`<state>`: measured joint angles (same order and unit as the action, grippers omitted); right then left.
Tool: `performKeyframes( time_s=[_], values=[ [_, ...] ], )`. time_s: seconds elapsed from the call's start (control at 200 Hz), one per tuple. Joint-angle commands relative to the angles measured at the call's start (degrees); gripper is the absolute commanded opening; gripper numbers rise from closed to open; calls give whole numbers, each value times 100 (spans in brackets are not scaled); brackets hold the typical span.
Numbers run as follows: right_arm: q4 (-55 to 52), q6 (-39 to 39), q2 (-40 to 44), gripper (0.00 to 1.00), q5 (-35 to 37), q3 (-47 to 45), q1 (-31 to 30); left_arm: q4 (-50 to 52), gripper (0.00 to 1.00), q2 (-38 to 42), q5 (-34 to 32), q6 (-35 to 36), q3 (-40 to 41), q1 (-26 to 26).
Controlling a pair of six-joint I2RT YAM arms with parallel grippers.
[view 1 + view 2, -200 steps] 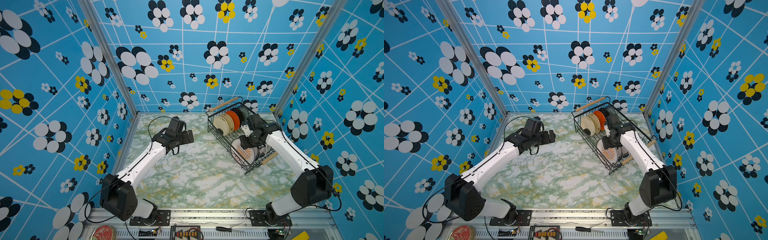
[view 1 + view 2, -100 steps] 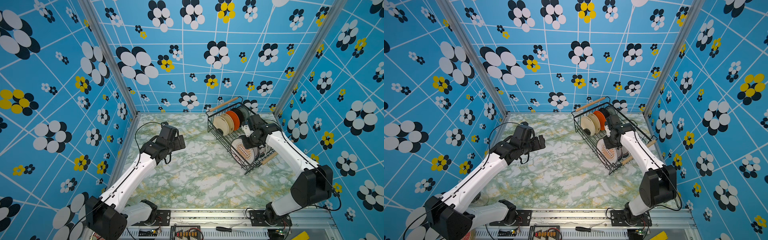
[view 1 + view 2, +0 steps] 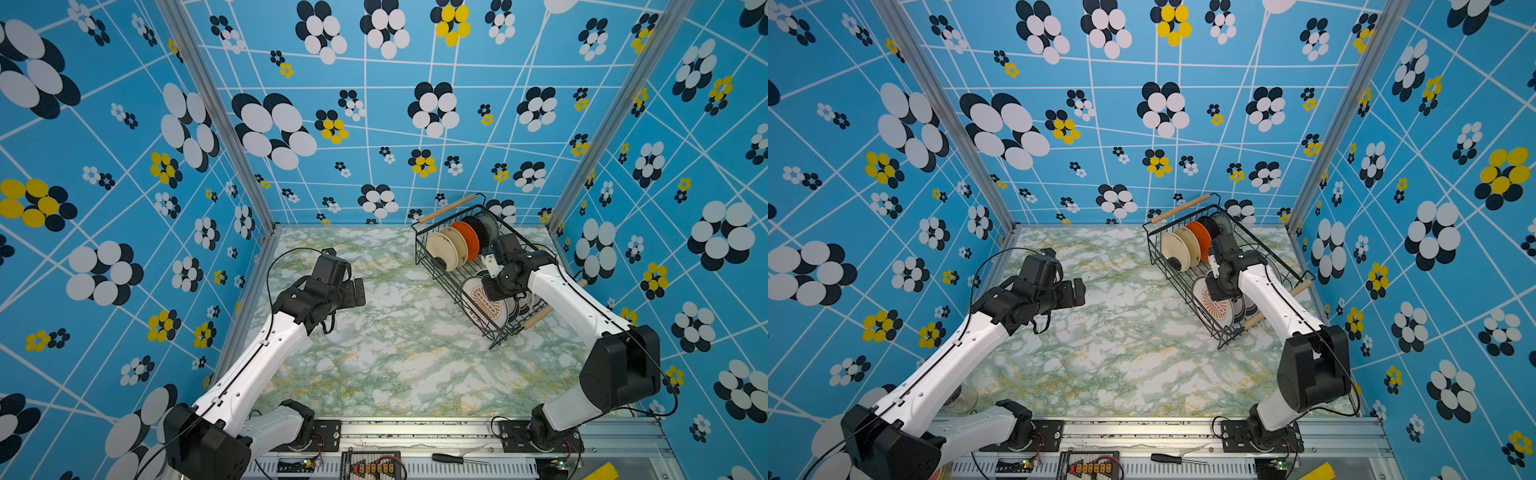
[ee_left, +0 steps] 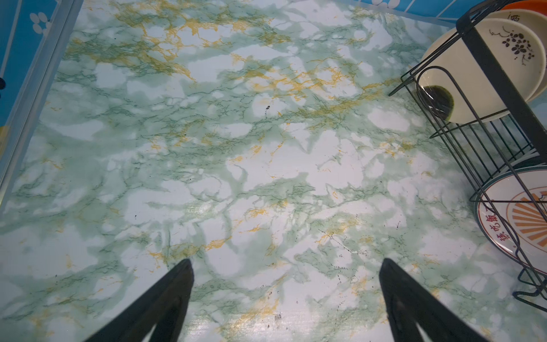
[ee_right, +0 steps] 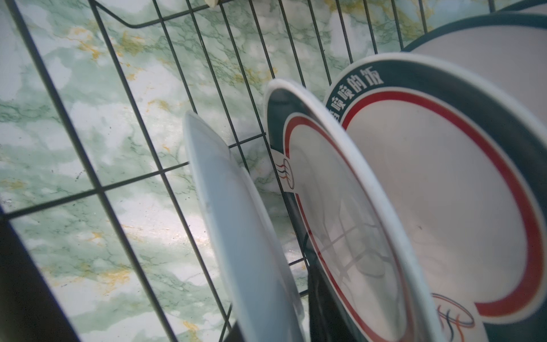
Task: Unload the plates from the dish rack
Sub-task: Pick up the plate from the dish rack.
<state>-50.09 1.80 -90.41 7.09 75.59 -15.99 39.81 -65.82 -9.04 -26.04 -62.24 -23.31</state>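
Reaching the right gripper down into the near end of the dish rack, at the right of the table. Straddling the upper rim of the front plate of the near row, the white one with the orange sunburst, with a dark finger on either side of it in the wrist view. Not being able to tell whether already pinching that rim or closing just short of it. Holding the left gripper spread wide and empty, hovering over bare tabletop well to the left of the rack.

Judging the job as barely starting: seeing no plate lying on the tabletop in any view, and finding every plate in sight standing on edge inside the rack. Counting, in the near row behind the front plate, at least three more large white plates with dark rims and red rings, leaning close together. Counting, in the far row, two cream plates, an orange one, a black one and a patterned one at the far end. Leaving, then, the whole load to lift out, most likely beginning with the front plate. Expecting a need to raise it straight up clear of the wires before swinging left toward open table.
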Motion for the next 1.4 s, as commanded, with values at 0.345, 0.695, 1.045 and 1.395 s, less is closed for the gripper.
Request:
performKeyframes(
  time_s=[0.345,0.695,1.045,1.395],
  values=[
    [183,2,160,0,-63,-275,17,-23,99,-137,99,28,1,44],
    [-72,-11,740,0,220,130,17,-315,99,-187,380,24,10,41],
    [273,-217,1455,0,460,383,17,-439,99,-260,813,149,-46,46],
    [1043,-1537,1923,0,26,870,17,-597,99,-241,1108,56,-82,46]
  ],
)
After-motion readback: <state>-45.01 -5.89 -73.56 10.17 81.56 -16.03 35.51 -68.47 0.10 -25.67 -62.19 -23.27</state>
